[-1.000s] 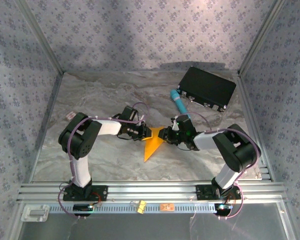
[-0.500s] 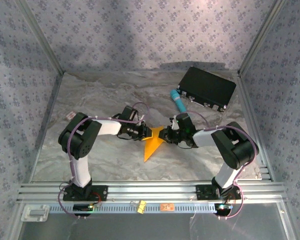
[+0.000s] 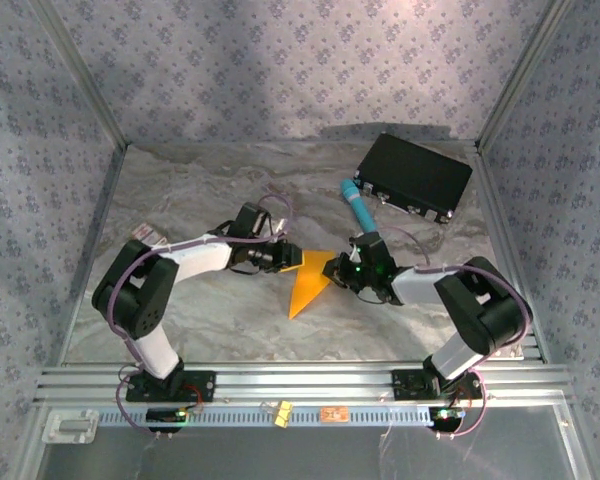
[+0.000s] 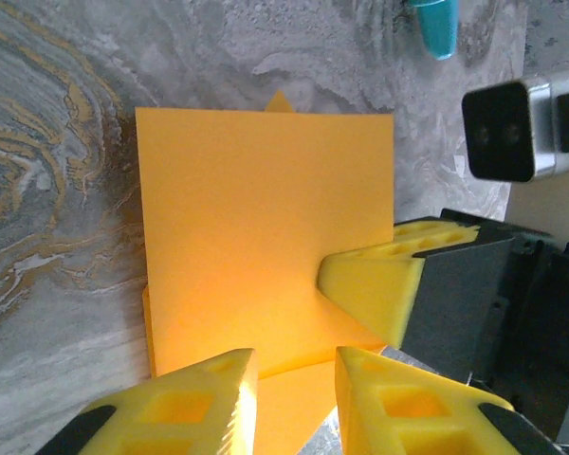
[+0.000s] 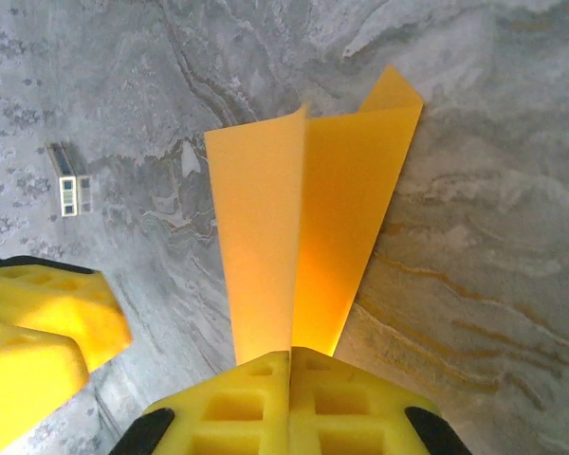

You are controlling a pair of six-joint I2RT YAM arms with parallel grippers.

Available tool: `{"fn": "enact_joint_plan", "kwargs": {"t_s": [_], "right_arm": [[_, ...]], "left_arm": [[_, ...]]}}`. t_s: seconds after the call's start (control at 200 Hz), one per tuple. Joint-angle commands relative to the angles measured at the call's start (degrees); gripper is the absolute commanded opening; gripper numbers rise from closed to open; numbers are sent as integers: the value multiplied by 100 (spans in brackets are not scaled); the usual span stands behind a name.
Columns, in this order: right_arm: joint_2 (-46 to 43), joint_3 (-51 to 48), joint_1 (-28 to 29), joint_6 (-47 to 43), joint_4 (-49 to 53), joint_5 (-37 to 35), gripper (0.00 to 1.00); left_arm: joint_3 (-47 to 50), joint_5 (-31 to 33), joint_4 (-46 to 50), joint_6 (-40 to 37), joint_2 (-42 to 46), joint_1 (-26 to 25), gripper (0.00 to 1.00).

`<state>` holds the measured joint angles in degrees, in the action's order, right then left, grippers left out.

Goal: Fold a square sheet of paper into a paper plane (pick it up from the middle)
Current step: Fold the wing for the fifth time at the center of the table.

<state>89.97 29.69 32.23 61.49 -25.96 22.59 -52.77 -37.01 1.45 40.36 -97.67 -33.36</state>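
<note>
Presently, the paper plane (image 3: 310,283), half-made, is lying on the surface (image 3: 200,320) between both arms. I am judging a wing fold to be in hand; next I am needing a flat, firm crease. Right claw (image 5: 289,360) is pinching its edge, fingers together; left claw (image 4: 296,360) is sitting narrowly apart clear of the opposite edge.

Orange-yellow paper plane (image 3: 309,281), grey-marbled table (image 3: 220,315)
</note>
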Motion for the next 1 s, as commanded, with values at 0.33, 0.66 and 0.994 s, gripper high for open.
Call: {"fn": "enact_joint_plan", "kwargs": {"t_s": [0.33, 0.66, 0.994], "right_arm": [[-22, -186, 397, 583, -304, -652, 11], [70, 20, 352, 155, -199, -221, 17], [262, 247, 54, -240, -52, 362, 18]], "left_arm": [[40, 90, 57, 88, -514, -252, 17], [149, 132, -19, 64, -814, -263, 12], [154, 165, -5, -13, -859, -250, 12]]}}
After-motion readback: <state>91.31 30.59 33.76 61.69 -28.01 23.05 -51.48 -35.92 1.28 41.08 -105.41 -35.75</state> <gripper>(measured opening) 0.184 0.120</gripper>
